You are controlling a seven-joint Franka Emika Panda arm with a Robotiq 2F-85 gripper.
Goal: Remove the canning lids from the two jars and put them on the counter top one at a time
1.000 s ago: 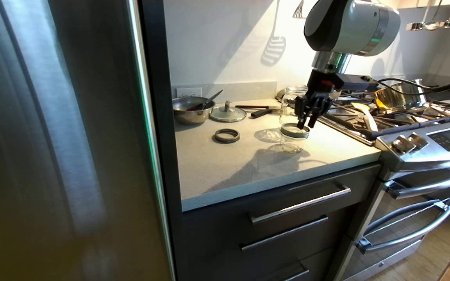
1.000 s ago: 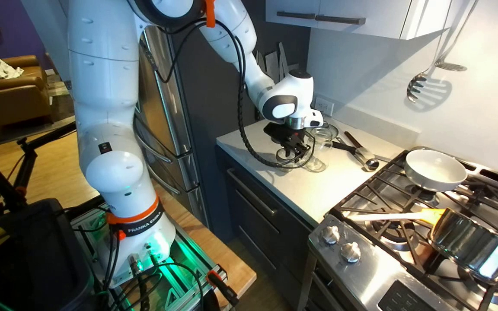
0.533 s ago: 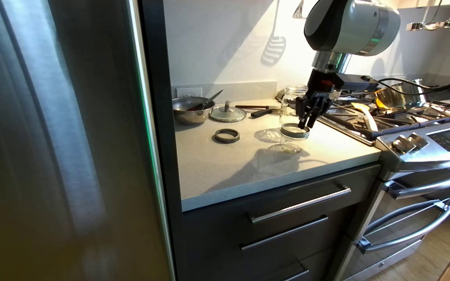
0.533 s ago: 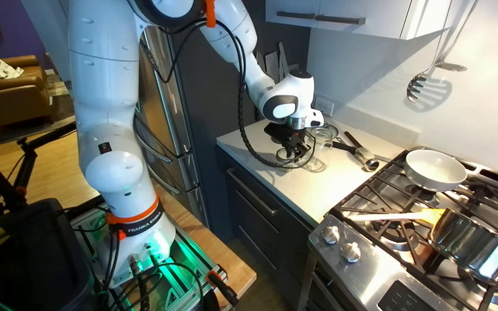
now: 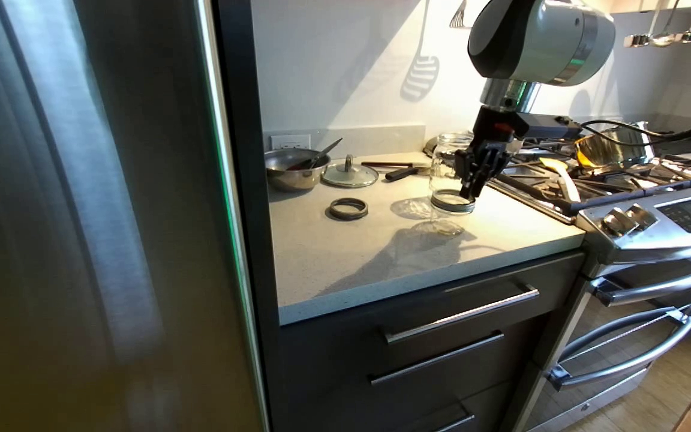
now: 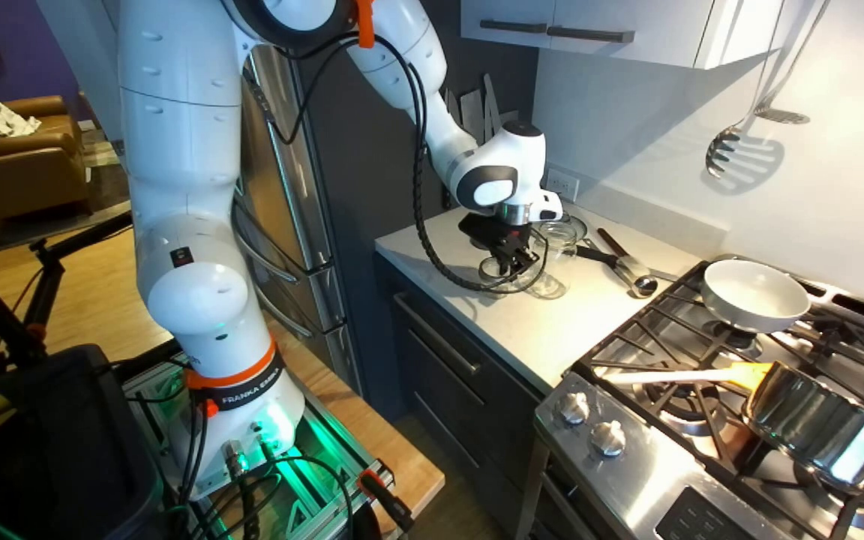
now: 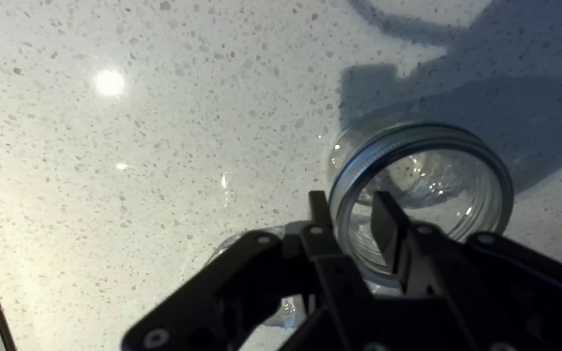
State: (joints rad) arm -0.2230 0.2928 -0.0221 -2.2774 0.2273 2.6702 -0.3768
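Note:
One silver canning ring [image 5: 452, 207] sits on the mouth of the nearer glass jar [image 5: 446, 228]. The ring [image 7: 359, 163] shows large in the wrist view. The second ring [image 5: 348, 209] lies flat on the counter top [image 5: 333, 270]. The second jar [image 5: 443, 168] stands behind, its mouth bare glass; the wrist view shows part of it [image 7: 288, 312] under my gripper. My gripper [image 7: 349, 197] is partly open at the seated ring. One finger is outside the ring's edge, the other over the opening. A gap shows between them; contact is unclear. It also shows in both exterior views [image 5: 470, 193] [image 6: 513, 270].
A steel pan [image 5: 297, 179] with a utensil, a glass lid [image 5: 350, 175] and a dark-handled tool [image 5: 401, 174] stand along the wall. The stove [image 6: 672, 420] holds a white pan [image 6: 754, 296] and a steel pot [image 6: 822, 427]. The fridge [image 5: 111, 240] borders the counter.
My gripper's fingers have drawn closer together at the ring's edge. The arm, the jars and both rings have stayed in place.

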